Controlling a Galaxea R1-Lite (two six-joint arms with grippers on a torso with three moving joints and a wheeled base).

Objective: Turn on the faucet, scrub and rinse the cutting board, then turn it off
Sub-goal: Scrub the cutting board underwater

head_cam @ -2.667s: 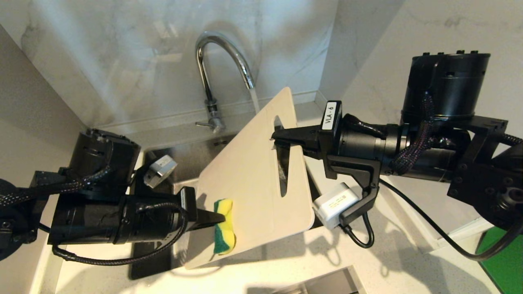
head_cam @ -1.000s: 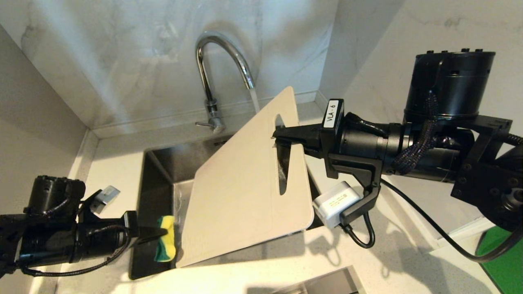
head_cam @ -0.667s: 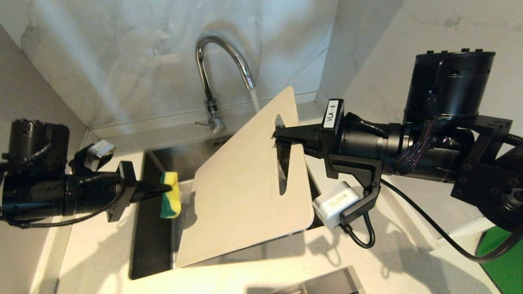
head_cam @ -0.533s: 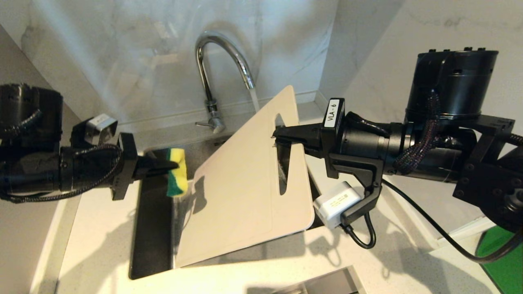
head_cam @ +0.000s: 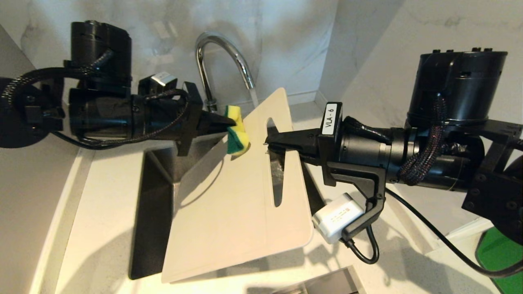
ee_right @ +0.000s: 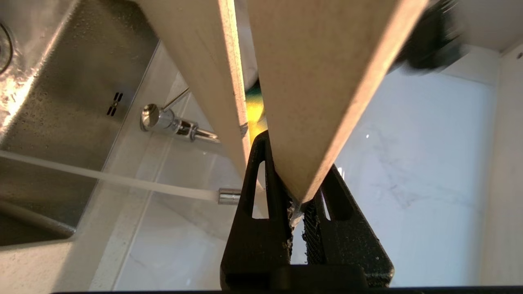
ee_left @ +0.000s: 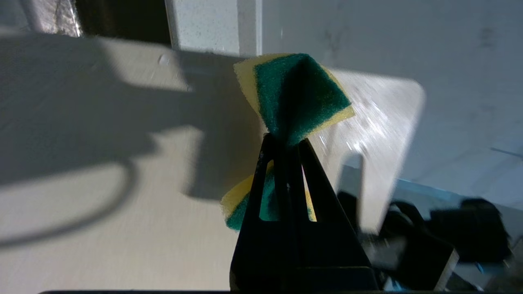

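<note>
We hold the board [head_cam: 233,204] tilted over the sink [head_cam: 153,212], its lower edge near the front worktop [head_cam: 98,228] and its upper end under the faucet [head_cam: 222,57]. Our right gripper [head_cam: 267,143] is clamped on the strip beside the board's handle slot, coming in from the right. Our left gripper [head_cam: 233,121] is clenched on the green-and-yellow sponge [head_cam: 237,130], squeezing it at the middle, and presses it against the board's upper left part, just below the spout. Water [head_cam: 254,96] runs from the spout and falls at the top edge of the board. The faucet's lever [ee_right: 163,118] shows in the right wrist view, beside the sink's back wall.
</note>
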